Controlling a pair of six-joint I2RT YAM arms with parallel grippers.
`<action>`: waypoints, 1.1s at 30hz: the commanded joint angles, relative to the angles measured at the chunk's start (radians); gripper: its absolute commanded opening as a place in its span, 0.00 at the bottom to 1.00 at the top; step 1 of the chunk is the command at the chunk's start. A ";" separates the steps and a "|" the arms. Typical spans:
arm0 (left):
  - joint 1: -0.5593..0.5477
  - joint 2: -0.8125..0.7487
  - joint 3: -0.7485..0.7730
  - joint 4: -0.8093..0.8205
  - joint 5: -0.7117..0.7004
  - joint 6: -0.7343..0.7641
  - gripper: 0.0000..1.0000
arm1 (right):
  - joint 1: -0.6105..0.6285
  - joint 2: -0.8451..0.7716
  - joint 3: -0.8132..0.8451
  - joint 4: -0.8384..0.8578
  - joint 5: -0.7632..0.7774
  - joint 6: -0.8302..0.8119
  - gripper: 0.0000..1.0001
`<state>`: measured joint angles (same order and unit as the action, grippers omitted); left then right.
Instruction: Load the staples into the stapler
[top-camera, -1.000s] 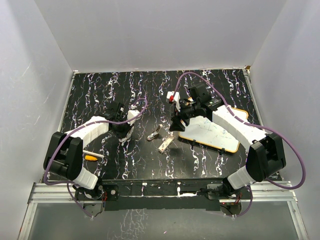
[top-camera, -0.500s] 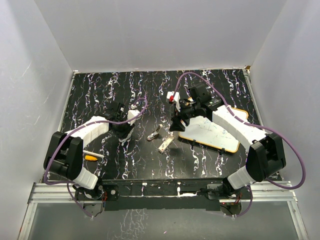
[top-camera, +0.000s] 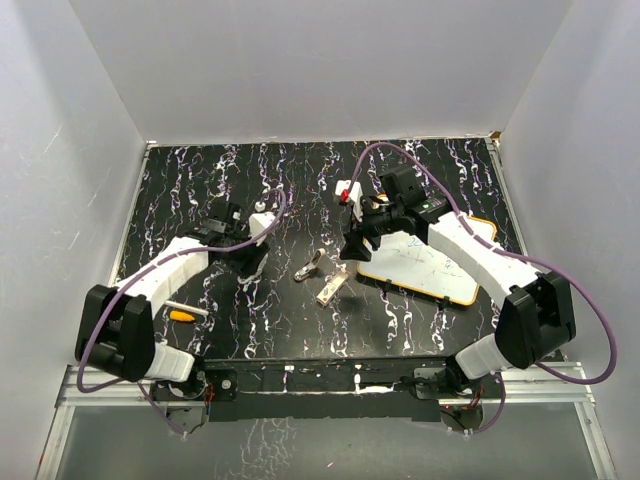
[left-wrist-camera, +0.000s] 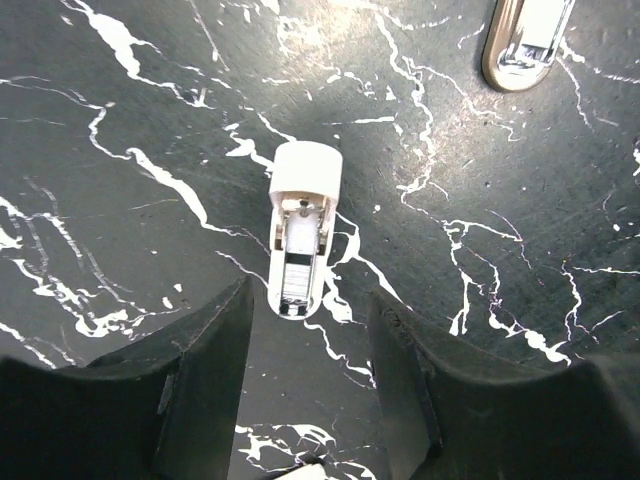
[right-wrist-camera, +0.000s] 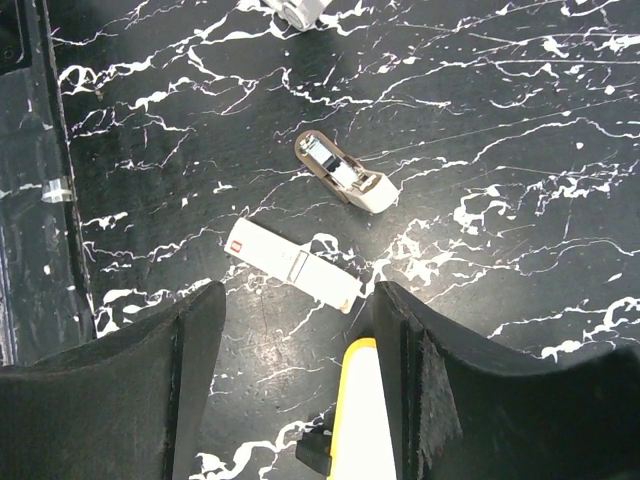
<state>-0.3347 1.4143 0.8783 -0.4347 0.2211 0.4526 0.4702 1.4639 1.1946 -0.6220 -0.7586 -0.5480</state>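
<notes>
Left end effector (left-wrist-camera: 310, 296) has opened over white stapler (left-wrist-camera: 301, 235); tan stapler (left-wrist-camera: 526, 40) cropped.

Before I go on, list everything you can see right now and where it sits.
staples box: one, cream-white with a small red mark, table centre
tan stapler: one, tan and silver, centre, just beyond the staples box and apart from it
white stapler: one, white, left of centre, flat on the table between the left fingers, touching neither
whiteboard: one, white with a yellow edge, right of centre, partly under the right arm
pen: one, thin and white, near left
orange cap: one, orange, right beside the pen
table: one, black with white veining
left gripper: one, black, open, low over the white stapler
right gripper: one, black, open and empty, above the staples box
</notes>
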 joint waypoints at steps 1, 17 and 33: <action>0.058 -0.080 -0.006 -0.021 0.071 0.011 0.48 | -0.004 -0.032 0.023 0.071 0.007 0.016 0.63; 0.298 -0.004 -0.042 -0.069 0.362 0.050 0.34 | 0.094 0.246 0.106 0.574 -0.066 0.559 0.60; 0.368 0.174 0.009 -0.141 0.410 0.073 0.28 | 0.207 0.568 0.282 0.620 -0.048 0.715 0.57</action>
<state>0.0254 1.5604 0.8551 -0.5549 0.5819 0.5377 0.6491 1.9999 1.3895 -0.0711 -0.8120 0.1184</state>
